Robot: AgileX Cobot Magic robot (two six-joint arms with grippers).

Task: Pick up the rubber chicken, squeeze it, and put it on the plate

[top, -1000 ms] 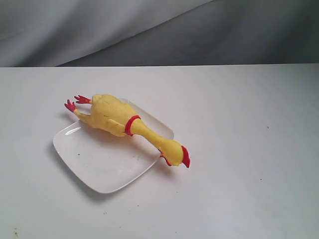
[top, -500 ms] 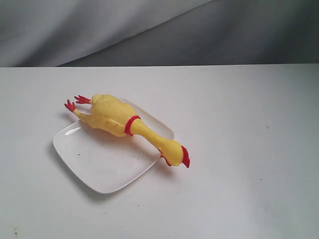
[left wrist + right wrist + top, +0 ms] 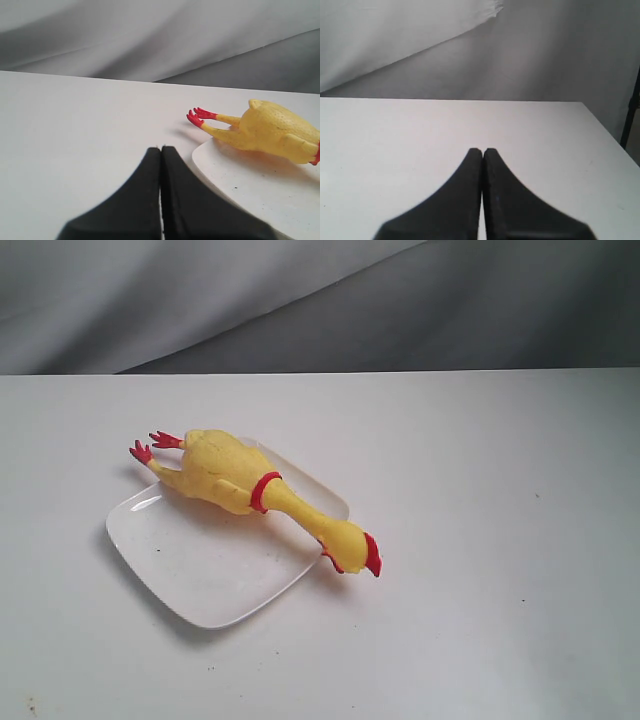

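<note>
Lying diagonally across the plate [image 3: 210, 585], the rubber chicken [image 3: 235, 475] has not shifted over the last second: body on the far rim, head and feet overhanging the table [image 3: 480, 490]. The left gripper [image 3: 161, 150] and right gripper [image 3: 483, 151] are both pinched closed, empty and clear of it, so the placement looks finished.

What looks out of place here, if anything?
The rubber chicken lies slantwise across the far edge of the plate, not centred: its red feet stick out past one side and its head hangs off another, over the table. Nothing looks spilled or broken.
</note>
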